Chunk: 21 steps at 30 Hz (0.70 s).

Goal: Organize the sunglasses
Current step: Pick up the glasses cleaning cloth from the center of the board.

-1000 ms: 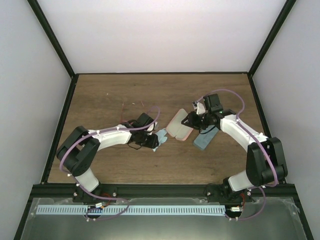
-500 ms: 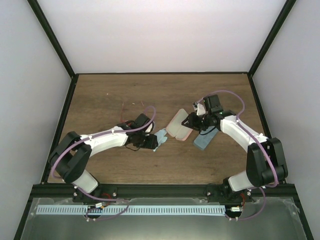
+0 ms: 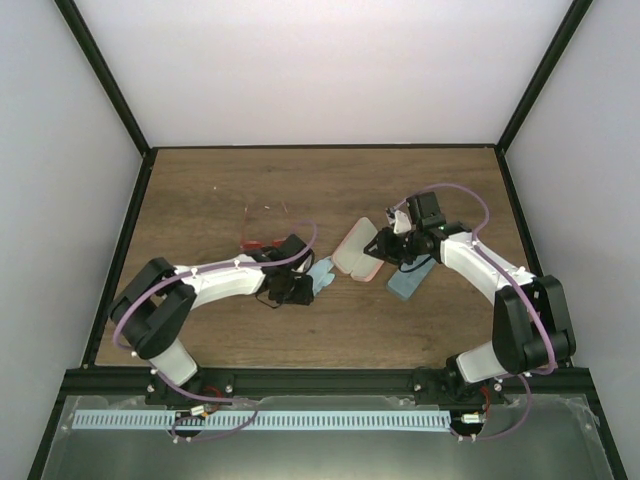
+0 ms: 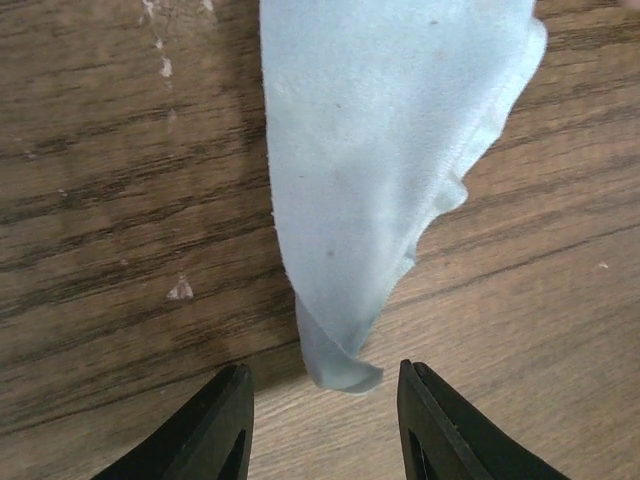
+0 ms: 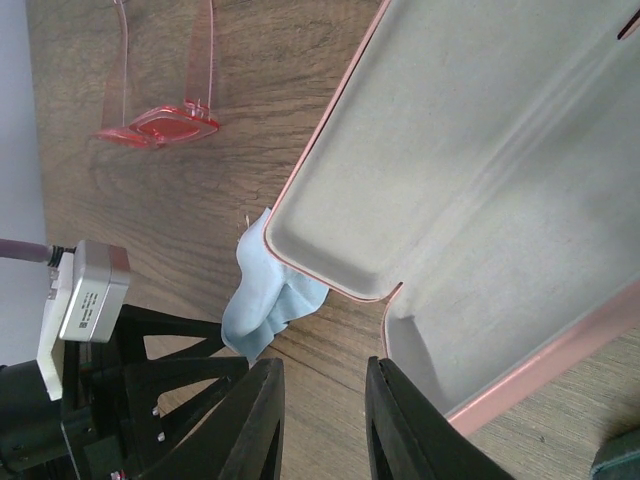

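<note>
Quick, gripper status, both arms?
Left gripper: open, light blue cloth tip between the jaws, not pinched.
Right gripper: open, holding nothing, beside the open pink case.

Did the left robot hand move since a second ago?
Yes. The left gripper slid back toward the near edge of the table, away from the sunglasses, which stayed put.

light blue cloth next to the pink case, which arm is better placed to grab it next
Left. The left hand is right at the light blue cloth, open fingers either side of its tip. The right hand sits by the open pink case, farther off.
</note>
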Each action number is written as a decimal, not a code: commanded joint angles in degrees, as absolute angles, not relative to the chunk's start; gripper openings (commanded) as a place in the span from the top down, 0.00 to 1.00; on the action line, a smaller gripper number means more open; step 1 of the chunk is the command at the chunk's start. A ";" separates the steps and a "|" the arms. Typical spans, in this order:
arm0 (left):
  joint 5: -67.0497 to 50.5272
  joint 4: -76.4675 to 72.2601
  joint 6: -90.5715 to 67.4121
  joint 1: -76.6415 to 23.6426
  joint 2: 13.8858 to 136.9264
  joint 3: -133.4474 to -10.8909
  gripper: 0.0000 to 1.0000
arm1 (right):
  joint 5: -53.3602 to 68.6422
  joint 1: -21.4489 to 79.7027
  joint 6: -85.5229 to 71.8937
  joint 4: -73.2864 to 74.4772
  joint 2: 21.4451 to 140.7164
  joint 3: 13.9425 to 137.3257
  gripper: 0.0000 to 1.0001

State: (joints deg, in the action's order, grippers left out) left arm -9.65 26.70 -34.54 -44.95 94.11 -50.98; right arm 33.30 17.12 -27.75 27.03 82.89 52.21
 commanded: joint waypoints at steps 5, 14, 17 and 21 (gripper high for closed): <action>-7.43 26.04 -35.59 -45.17 97.12 -53.83 0.65 | 32.91 17.58 -27.34 28.14 81.75 53.08 0.76; -4.93 28.90 -35.82 -45.17 94.58 -54.01 0.96 | 33.02 17.49 -27.25 27.98 81.69 52.87 0.76; -3.69 31.92 -35.00 -45.16 91.73 -54.62 0.96 | 33.60 17.49 -27.35 27.53 81.97 52.91 0.76; -2.12 37.72 -32.43 -45.10 88.53 -58.30 0.96 | 34.09 17.58 -27.43 26.97 82.25 53.24 0.76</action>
State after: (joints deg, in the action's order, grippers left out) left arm -4.62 31.94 -35.18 -44.95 92.38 -53.74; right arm 33.39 17.12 -27.73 27.79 82.89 52.21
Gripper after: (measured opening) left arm 0.044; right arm 0.237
